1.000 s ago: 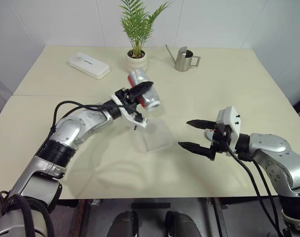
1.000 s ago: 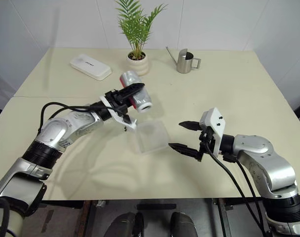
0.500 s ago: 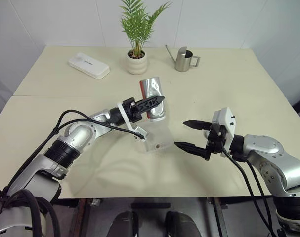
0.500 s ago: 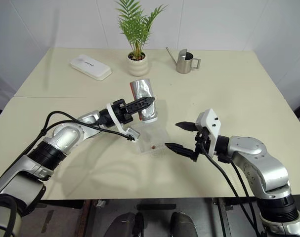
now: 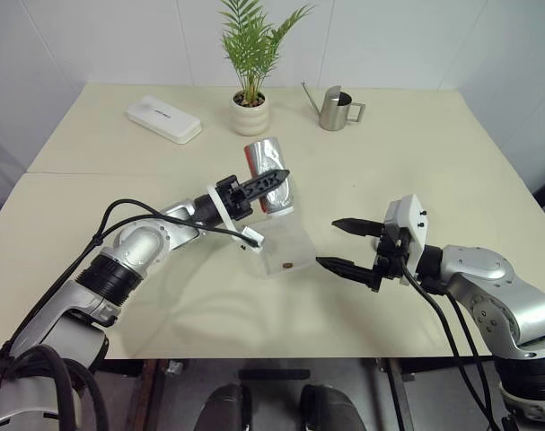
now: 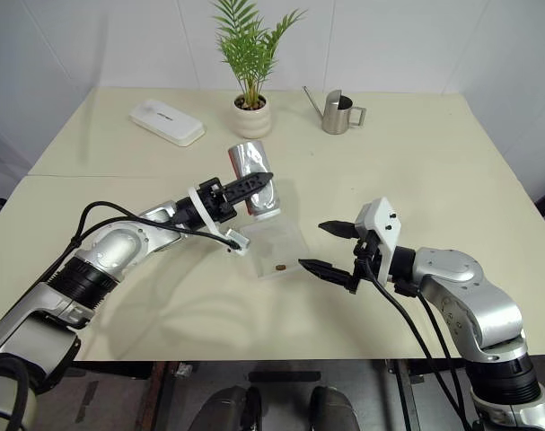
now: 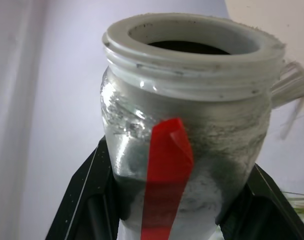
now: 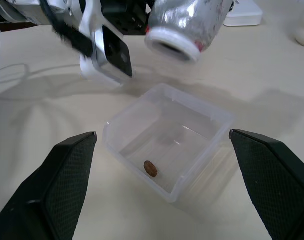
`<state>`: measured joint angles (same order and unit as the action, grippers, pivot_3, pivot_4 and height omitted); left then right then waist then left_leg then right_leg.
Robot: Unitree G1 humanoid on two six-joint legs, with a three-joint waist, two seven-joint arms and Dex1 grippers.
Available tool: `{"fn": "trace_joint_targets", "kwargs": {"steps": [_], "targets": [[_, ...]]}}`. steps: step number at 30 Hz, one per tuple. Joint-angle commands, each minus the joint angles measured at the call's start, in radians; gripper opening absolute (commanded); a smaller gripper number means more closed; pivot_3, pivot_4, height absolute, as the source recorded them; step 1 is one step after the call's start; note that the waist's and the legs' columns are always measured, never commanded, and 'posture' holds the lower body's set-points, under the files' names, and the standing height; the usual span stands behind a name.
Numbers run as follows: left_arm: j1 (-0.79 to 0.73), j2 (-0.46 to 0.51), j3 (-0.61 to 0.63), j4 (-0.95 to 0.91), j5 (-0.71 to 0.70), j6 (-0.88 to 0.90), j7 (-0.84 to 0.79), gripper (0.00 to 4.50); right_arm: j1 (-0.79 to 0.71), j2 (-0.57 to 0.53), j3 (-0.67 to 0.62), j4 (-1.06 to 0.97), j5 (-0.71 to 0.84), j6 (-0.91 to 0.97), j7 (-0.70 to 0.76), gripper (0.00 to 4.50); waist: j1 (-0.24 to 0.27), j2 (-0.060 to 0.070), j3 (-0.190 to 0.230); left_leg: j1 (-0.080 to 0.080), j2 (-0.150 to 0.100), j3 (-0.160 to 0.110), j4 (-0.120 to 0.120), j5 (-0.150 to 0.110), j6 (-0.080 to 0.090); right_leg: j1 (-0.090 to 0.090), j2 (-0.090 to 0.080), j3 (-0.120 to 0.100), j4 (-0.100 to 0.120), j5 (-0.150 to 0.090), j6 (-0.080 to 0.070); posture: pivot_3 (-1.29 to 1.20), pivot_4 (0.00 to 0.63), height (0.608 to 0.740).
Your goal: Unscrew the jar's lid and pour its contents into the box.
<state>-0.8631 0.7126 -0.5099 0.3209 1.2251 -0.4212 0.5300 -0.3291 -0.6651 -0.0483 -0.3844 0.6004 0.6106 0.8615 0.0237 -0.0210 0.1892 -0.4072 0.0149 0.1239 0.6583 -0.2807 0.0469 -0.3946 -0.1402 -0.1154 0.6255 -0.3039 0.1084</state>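
Observation:
My left gripper (image 5: pixel 274 180) is shut on the jar (image 5: pixel 268 171), a silvery cylinder with a red stripe (image 7: pixel 167 170). The jar has no cap on and is tipped so its white threaded mouth (image 8: pixel 173 45) points down, above the far side of the box. The box (image 5: pixel 301 235) is a clear plastic tray on the table between my arms, with one small brown bit (image 8: pixel 150 168) lying in it. My right gripper (image 5: pixel 329 242) stands open just to the right of the box, with nothing between its fingers. The lid lies on the table under my right gripper, mostly hidden.
At the back of the cream table (image 5: pixel 416 162) stand a flat white oblong case (image 5: pixel 162 118), a potted palm (image 5: pixel 250 112) and a steel watering can (image 5: pixel 335 108). A seam (image 5: pixel 74 173) crosses the tabletop on the left.
The jar has swung from lying slantwise to mouth-down over the box. A brown bit now lies in the box, which looked empty a second ago. The right gripper has kept still.

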Motion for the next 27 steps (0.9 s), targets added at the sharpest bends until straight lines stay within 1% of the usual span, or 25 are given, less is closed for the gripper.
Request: {"fn": "trace_joint_targets", "kwargs": {"steps": [1,3,4,6,7,9,10,11,12,14,17,20,22,24,25,27], "targets": [[0.024,-0.005,0.146,0.028,-0.377,-0.064,-0.23,1.97,0.011,-0.01,-0.036,-0.026,0.02,-0.013,0.007,4.47,-0.001,0.0,0.0,0.0,0.0,0.0,0.0,0.0,0.0,0.0,0.0,0.0,0.0,0.0,0.0,0.0,0.15,0.74],[0.056,-0.01,0.225,0.02,-0.61,-0.051,-0.409,1.97,0.015,-0.02,-0.043,-0.028,0.027,-0.009,0.017,4.47,-0.005,0.0,0.0,0.0,0.0,0.0,0.001,0.0,0.0,0.0,0.0,0.0,0.001,0.0,0.0,0.0,0.15,0.74],[0.077,-0.024,0.271,0.008,-0.748,0.003,-0.529,1.97,0.016,-0.026,-0.046,-0.028,0.029,-0.007,0.023,4.47,-0.005,0.0,0.0,0.0,0.0,-0.001,0.002,0.0,0.0,0.0,0.0,-0.001,0.001,0.0,0.0,0.0,0.15,0.74],[0.108,-0.048,0.36,-0.026,-0.936,0.125,-0.683,1.97,0.019,-0.039,-0.053,-0.028,0.033,-0.008,0.036,4.47,-0.006,0.0,0.0,0.0,0.0,-0.001,0.003,0.0,0.0,0.001,0.0,-0.001,0.001,0.0,0.0,0.0,0.15,0.74],[0.122,-0.068,0.402,-0.046,-1.038,0.216,-0.764,1.97,0.021,-0.045,-0.056,-0.027,0.035,-0.01,0.043,4.47,-0.007,0.0,0.0,0.0,0.0,-0.002,0.004,0.0,0.0,0.002,0.0,-0.001,0.001,0.0,0.0,0.0,0.15,0.74],[0.139,-0.098,0.495,-0.074,-1.179,0.371,-0.835,1.97,0.019,-0.053,-0.058,-0.024,0.038,-0.011,0.053,4.47,-0.009,0.0,0.0,0.0,0.0,-0.002,0.005,0.0,0.0,0.003,0.0,-0.003,0.002,0.0,0.0,0.0,0.15,0.74],[0.148,-0.116,0.546,-0.089,-1.258,0.483,-0.861,1.97,0.019,-0.055,-0.057,-0.024,0.038,-0.011,0.058,4.47,-0.009,0.0,0.0,0.0,0.0,-0.002,0.006,0.0,0.0,0.003,0.001,-0.004,0.002,0.0,0.0,0.0,0.15,0.74],[0.154,-0.124,0.587,-0.099,-1.299,0.551,-0.867,1.97,0.019,-0.056,-0.055,-0.025,0.037,-0.011,0.064,4.47,-0.009,0.0,0.0,0.0,0.0,-0.003,0.006,0.0,0.0,0.003,0.001,-0.004,0.002,0.0,0.0,0.0,0.15,0.74],[0.158,-0.142,0.642,-0.111,-1.374,0.656,-0.874,1.97,0.02,-0.058,-0.052,-0.028,0.036,-0.012,0.069,4.47,-0.009,0.0,0.0,0.0,0.0,-0.003,0.006,0.0,0.0,0.003,0.003,-0.004,0.002,0.0,0.001,0.0,0.15,0.74],[0.169,-0.153,0.725,-0.119,-1.442,0.79,-0.853,1.97,0.02,-0.06,-0.05,-0.032,0.036,-0.009,0.076,4.47,-0.012,0.0,0.0,0.0,0.0,-0.003,0.007,0.0,0.0,0.004,0.006,-0.004,0.003,0.001,0.001,0.0,0.15,0.74],[0.192,-0.155,0.792,-0.121,-1.478,0.865,-0.832,1.97,0.019,-0.063,-0.052,-0.034,0.037,-0.005,0.083,4.47,-0.013,0.0,0.0,0.0,0.0,-0.003,0.007,0.0,0.0,0.004,0.006,-0.003,0.002,0.001,0.001,0.0,0.15,0.74],[0.243,-0.163,0.896,-0.069,-1.505,0.793,-0.792,1.97,0.016,-0.07,-0.048,-0.029,0.03,-0.008,0.092,4.47,-0.013,0.0,0.0,0.0,0.0,-0.003,0.006,0.0,0.0,0.004,0.006,-0.003,0.002,0.001,0.002,0.0,0.15,0.74],[0.283,-0.147,0.908,-0.024,-1.493,0.755,-0.81,1.97,0.011,-0.071,-0.046,-0.022,0.026,-0.012,0.095,4.47,-0.015,-0.001,0.0,0.0,0.0,-0.003,0.006,0.0,0.0,0.003,0.006,-0.003,0.001,0.001,0.001,0.0,0.15,0.74],[0.322,-0.148,0.937,0.021,-1.467,0.642,-0.78,1.97,0.003,-0.069,-0.041,-0.012,0.02,-0.015,0.097,4.47,-0.017,-0.001,0.0,0.001,0.0,-0.003,0.005,0.0,-0.001,0.003,0.006,-0.003,0.001,0.001,0.001,0.0,0.15,0.74],[0.328,-0.151,0.948,0.051,-1.477,0.643,-0.782,1.97,-0.002,-0.067,-0.038,-0.008,0.017,-0.019,0.099,4.47,-0.019,-0.001,0.0,0.001,0.0,-0.003,0.005,0.0,-0.001,0.003,0.005,-0.002,0.001,0.001,0.001,0.0,0.15,0.74],[0.346,-0.144,0.929,0.094,-1.459,0.597,-0.798,1.97,-0.011,-0.06,-0.031,0.0,0.01,-0.026,0.099,4.47,-0.02,-0.001,-0.001,0.001,0.0,-0.003,0.005,0.0,-0.001,0.003,0.003,-0.002,0.001,0.001,0.001,0.0,0.15,0.74]]}}
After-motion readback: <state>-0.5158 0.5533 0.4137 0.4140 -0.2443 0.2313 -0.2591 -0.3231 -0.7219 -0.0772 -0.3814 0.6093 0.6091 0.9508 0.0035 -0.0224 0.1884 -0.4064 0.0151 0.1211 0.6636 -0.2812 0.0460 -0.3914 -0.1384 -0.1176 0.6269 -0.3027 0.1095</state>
